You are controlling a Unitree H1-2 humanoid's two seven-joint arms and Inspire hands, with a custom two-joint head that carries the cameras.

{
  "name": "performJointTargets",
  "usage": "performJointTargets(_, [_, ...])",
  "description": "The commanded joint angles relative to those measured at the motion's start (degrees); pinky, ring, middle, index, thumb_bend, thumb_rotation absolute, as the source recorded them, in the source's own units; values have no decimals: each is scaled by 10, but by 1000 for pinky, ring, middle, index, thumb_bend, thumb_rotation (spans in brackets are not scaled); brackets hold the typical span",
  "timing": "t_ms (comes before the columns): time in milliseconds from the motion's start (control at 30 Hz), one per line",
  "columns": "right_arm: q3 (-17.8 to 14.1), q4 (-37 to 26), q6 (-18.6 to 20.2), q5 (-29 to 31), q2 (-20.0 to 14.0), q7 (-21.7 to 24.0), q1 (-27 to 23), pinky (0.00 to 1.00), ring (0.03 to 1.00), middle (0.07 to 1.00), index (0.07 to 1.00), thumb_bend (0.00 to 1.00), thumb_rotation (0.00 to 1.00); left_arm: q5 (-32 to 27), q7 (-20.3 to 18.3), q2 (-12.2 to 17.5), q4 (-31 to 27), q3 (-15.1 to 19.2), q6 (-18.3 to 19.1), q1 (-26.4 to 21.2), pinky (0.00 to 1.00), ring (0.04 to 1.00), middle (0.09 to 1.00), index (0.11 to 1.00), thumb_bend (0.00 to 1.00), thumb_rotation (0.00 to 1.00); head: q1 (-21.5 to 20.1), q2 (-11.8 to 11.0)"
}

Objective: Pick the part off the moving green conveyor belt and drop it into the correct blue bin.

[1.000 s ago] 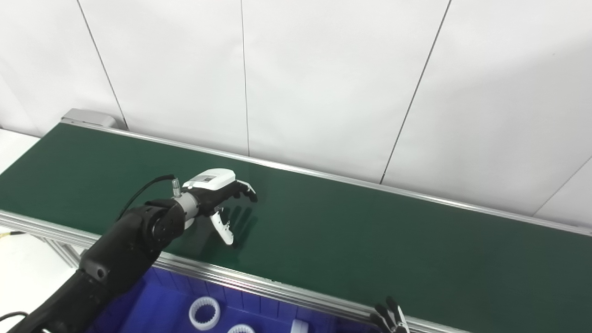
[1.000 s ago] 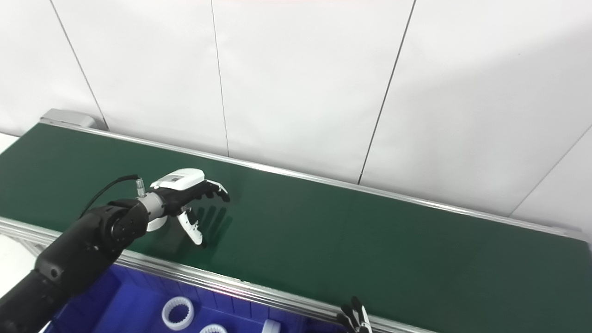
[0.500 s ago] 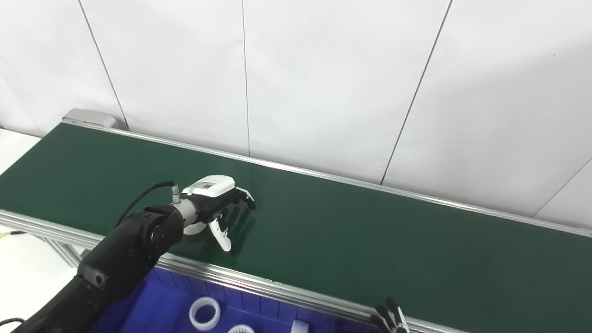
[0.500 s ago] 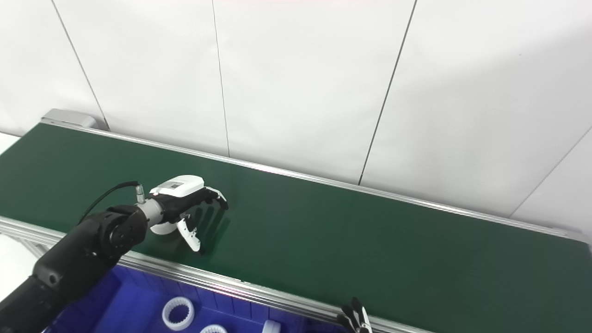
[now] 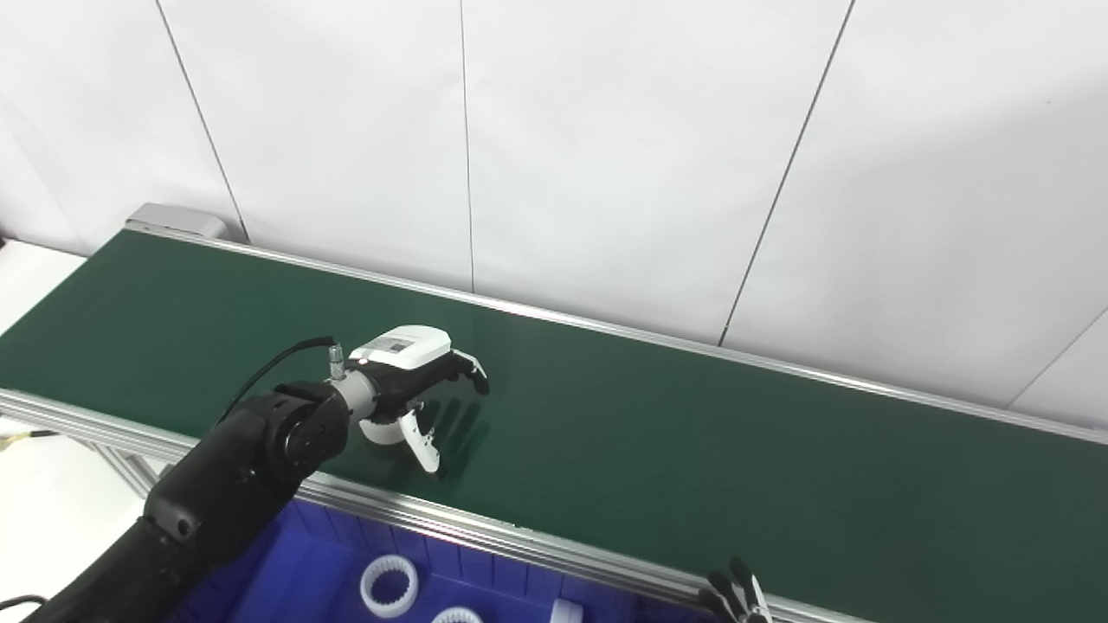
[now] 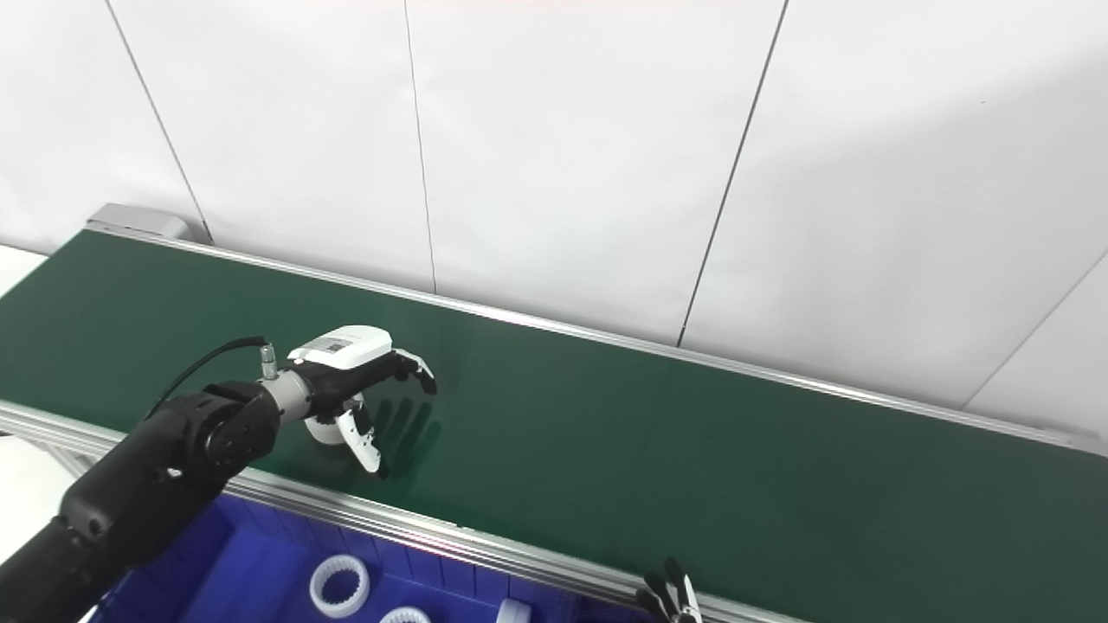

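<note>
Low over the green conveyor belt point(image 5: 658, 433), the robot's left hand point(image 5: 414, 381) hovers with fingers spread and thumb pointing down, cupped above a white ring-shaped part point(image 6: 329, 430) lying on the belt beneath its palm, not gripped. Below the belt's near rail, a blue bin point(image 5: 303, 562) holds white toothed rings point(image 5: 388, 585). Farther right, only the right hand's fingertips point(image 5: 736, 597) show at the bottom edge; its state cannot be told.
</note>
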Motion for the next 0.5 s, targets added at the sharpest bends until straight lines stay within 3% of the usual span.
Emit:
performJointTargets(0, [1, -14, -30, 2, 4, 0, -1, 793, 873, 908, 973, 300, 796, 6, 6, 17, -21, 5, -5, -9, 729, 798, 840, 743, 911, 0, 0, 0])
performJointTargets(467, [1, -14, -29, 4, 2, 2, -1, 796, 875, 911, 973, 317, 799, 20, 12, 15, -11, 4, -13, -8, 724, 788, 830, 737, 903, 0, -2, 2])
